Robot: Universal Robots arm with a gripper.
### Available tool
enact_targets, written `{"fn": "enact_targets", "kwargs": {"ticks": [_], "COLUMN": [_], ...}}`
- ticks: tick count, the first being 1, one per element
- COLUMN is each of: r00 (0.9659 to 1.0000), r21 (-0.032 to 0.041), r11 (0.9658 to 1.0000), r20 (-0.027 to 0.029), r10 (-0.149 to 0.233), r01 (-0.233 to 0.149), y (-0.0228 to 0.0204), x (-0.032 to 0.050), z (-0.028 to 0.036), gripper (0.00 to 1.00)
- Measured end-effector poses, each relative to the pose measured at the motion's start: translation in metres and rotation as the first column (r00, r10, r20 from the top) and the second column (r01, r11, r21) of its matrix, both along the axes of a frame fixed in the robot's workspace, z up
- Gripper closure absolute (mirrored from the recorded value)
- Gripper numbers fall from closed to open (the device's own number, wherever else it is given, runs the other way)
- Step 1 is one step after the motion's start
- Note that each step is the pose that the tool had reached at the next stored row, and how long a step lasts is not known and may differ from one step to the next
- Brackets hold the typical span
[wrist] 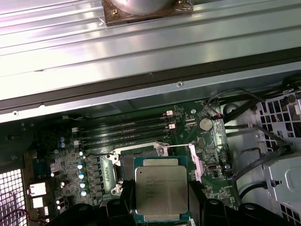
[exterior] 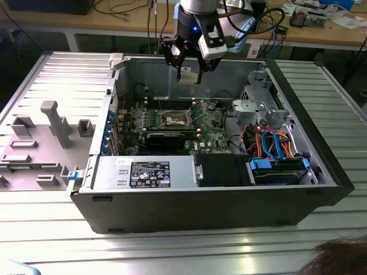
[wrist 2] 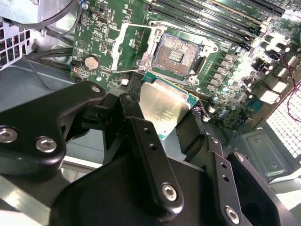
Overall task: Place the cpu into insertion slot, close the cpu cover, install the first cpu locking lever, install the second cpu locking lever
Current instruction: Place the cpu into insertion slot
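Up close, in the second wrist view, the gripper [wrist 2: 162,120] was clamped on the cpu [wrist 2: 165,103], its two fingers pinching opposite edges and holding it in the air above the green board [wrist 2: 106,28]. Just beyond lay the insertion slot [wrist 2: 176,54], bare, its gold contacts showing, with the cpu cover [wrist 2: 121,42] swung open beside it. Farther out, the open computer case [exterior: 172,200] sat on the ridged metal surface [exterior: 183,252].
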State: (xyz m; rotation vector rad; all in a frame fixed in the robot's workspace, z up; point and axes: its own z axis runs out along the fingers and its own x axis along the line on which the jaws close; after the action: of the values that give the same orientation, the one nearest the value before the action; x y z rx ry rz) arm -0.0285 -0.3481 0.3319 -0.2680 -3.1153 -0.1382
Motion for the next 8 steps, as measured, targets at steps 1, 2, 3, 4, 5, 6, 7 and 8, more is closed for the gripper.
{"fn": "enact_targets", "kwargs": {"ticks": [1, 2, 3, 4, 5, 6, 7, 8], "r00": [1.0, 1.0, 1.0, 1.0, 1.0, 1.0, 1.0, 0.9999], "r21": [0.0, -0.0001, 0.0, -0.0001, 0.0, 0.0, 0.0, 0.0], "r11": [1.0, 1.0, 1.0, 1.0, 1.0, 1.0, 1.0, 0.9999], "r20": [0.0, 0.0, 0.0, 0.0, 0.0, 0.0, 0.0, 0.0], "r10": [-0.001, -0.002, -0.004, -0.005, -0.006, -0.008, -0.009, -0.01], "r01": [0.001, 0.002, 0.004, 0.005, 0.006, 0.008, 0.009, 0.01], "y": [0.0, 0.0, 0.0, 0.0, 0.0, 0.0, 0.0, 0.0], "x": [0.0, 0.0, 0.0, 0.0, 0.0, 0.0, 0.0, 0.0], "z": [0.0, 0.0, 0.0, 0.0, 0.0, 0.0, 0.0, 0.0], "gripper": [0.45, 0.45, 0.45, 0.45, 0.45, 0.45, 0.45, 0.45]}}
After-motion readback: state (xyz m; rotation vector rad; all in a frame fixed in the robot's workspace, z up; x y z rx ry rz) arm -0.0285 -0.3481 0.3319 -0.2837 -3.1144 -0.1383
